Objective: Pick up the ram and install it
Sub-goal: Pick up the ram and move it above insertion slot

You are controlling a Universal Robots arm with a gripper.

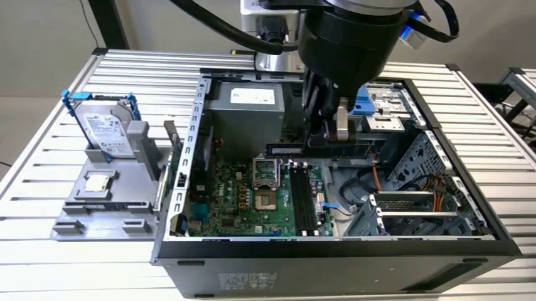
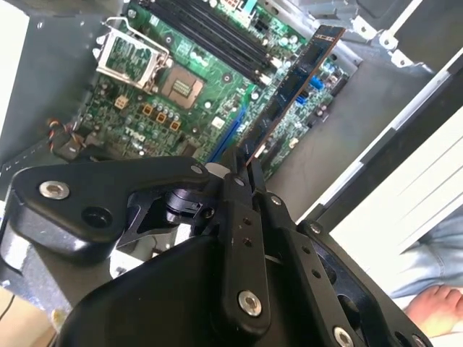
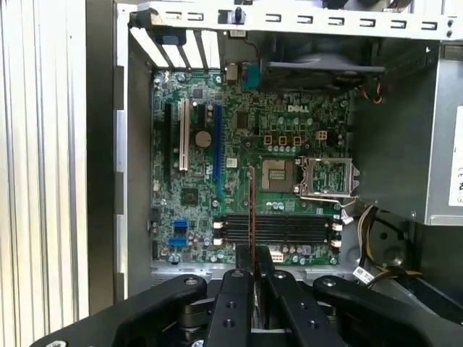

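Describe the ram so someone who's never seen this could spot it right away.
Start at the open case on the slatted table, where the gripper reaches in over the motherboard. The ram is the thin dark stick pinched in that gripper, above the board's black slots, unlike the boxy silver hard drive outside the case.

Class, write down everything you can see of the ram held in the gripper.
The ram is a thin, long, dark circuit-board stick with a pale label and an orange-looking edge. The gripper is shut on it; much of its length juts out free. It hangs inside the open case above the motherboard, lying crosswise to the black memory slots, seated in none.
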